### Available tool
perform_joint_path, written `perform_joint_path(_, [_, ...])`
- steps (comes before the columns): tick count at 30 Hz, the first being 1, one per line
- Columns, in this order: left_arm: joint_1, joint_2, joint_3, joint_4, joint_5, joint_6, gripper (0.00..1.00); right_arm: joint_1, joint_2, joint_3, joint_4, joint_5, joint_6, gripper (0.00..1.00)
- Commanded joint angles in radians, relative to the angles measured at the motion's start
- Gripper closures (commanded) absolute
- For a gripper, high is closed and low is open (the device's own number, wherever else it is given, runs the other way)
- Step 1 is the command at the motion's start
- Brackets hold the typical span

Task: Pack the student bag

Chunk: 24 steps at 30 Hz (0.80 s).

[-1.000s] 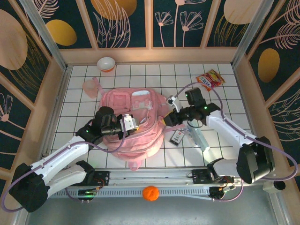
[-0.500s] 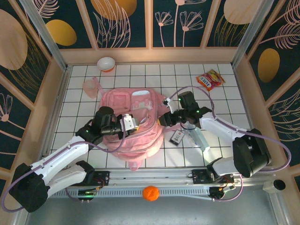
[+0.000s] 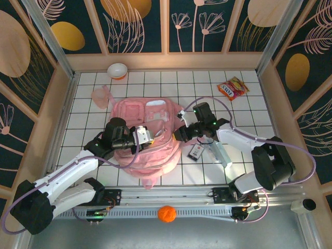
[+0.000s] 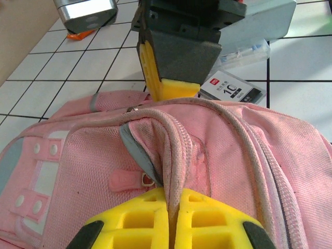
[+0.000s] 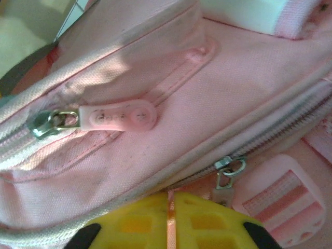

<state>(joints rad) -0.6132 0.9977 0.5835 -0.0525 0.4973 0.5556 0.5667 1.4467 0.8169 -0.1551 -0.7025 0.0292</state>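
On the tiled table (image 3: pixel 88 119), student bag (image 3: pixel 155 158), contents hidden, left gripper (image 4: pixel 171 197) clenched on its fabric, right gripper closing at its zipper.

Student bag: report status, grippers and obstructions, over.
Left gripper shut on student bag zipper seam. Right gripper closing at bag's zipper line, hold unconfirmed. Small box and clear case beside bag, not blocking.

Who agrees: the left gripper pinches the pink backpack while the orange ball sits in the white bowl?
No: the top external view shows the orange ball on the near rail, far from the white bowl. The left gripper does pinch the pink backpack.
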Motion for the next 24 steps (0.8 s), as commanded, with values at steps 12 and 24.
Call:
perform_joint_path(12, [0.006,0.007,0.021,0.262,-0.185,-0.113,1.00,0.012,-0.108,-0.014,-0.077,-0.169,0.003,1.00])
perform_joint_path(24, [0.007,0.041,0.010,0.346,-0.170,-0.174,1.00,0.018,-0.203,-0.030,-0.009,-0.242,0.112,1.00])
